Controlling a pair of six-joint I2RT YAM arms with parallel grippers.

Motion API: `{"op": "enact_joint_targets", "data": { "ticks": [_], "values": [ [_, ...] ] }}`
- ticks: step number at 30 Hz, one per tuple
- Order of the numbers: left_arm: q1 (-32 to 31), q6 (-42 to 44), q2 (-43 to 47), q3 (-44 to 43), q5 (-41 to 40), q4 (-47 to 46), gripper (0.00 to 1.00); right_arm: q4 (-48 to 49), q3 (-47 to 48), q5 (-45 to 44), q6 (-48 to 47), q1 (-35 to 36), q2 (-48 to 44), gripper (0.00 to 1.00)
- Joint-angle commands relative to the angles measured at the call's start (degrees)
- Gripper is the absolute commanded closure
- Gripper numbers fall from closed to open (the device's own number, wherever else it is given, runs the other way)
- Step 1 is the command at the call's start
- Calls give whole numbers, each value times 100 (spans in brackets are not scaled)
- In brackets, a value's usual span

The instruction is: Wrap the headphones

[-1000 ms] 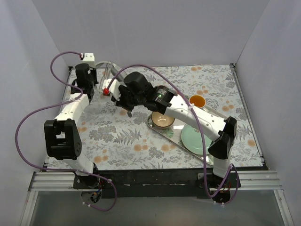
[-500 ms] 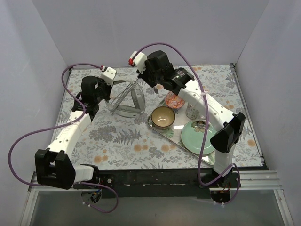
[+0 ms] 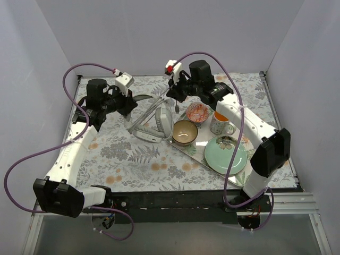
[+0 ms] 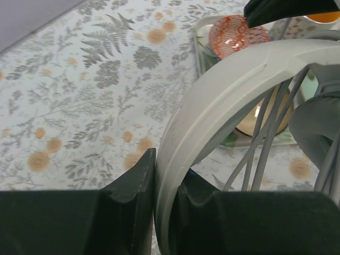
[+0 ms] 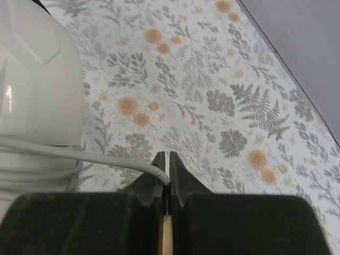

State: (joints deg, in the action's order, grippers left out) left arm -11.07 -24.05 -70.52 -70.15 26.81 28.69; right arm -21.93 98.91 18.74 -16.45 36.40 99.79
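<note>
The grey-white headphones (image 3: 158, 123) hang in the air over mid-table, just left of the tray. My left gripper (image 3: 139, 100) is shut on the wide headband (image 4: 239, 79), which fills the gap between my jaws in the left wrist view (image 4: 166, 180). Strands of the thin grey cable (image 4: 268, 138) run across the headband's arc. My right gripper (image 3: 175, 99) is above and behind the headphones. In the right wrist view it (image 5: 166, 178) is shut on the cable (image 5: 106, 158), which leads left to a pale earcup (image 5: 37, 79).
A metal tray (image 3: 180, 147) lies right of the headphones. It holds a brown bowl (image 3: 184, 132), a red patterned bowl (image 3: 196, 112), a mug (image 3: 219, 123) and a green plate (image 3: 226, 154). Grey walls close in the floral table.
Both arms have swung; the left gripper has carried the headphones to the right, toward the tray. The right gripper has moved right and back with the cable in it.
</note>
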Motion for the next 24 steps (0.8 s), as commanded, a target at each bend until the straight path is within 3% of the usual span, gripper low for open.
{"op": "enact_joint_targets", "data": {
  "ticks": [1, 7, 8, 14, 24],
  "values": [
    [52, -783, 364, -438, 1528, 568, 100, 1864, -731, 963, 448, -397, -582, 99],
    [88, -1540, 311, -658, 1854, 164, 100, 3272, -1699, 1930, 1379, -406, -645, 80],
    [88, -1680, 311, -684, 1837, 120, 100, 3666, -1804, 2079, 1599, -406, -645, 73],
    [88, -1910, 276, -860, 1556, -30, 100, 4784, -2385, 2195, 2435, -406, -583, 69],
    [88, -2595, 162, -755, 485, -320, 100, 5287, -2825, 2002, 3068, -397, -408, 67]
  ]
}}
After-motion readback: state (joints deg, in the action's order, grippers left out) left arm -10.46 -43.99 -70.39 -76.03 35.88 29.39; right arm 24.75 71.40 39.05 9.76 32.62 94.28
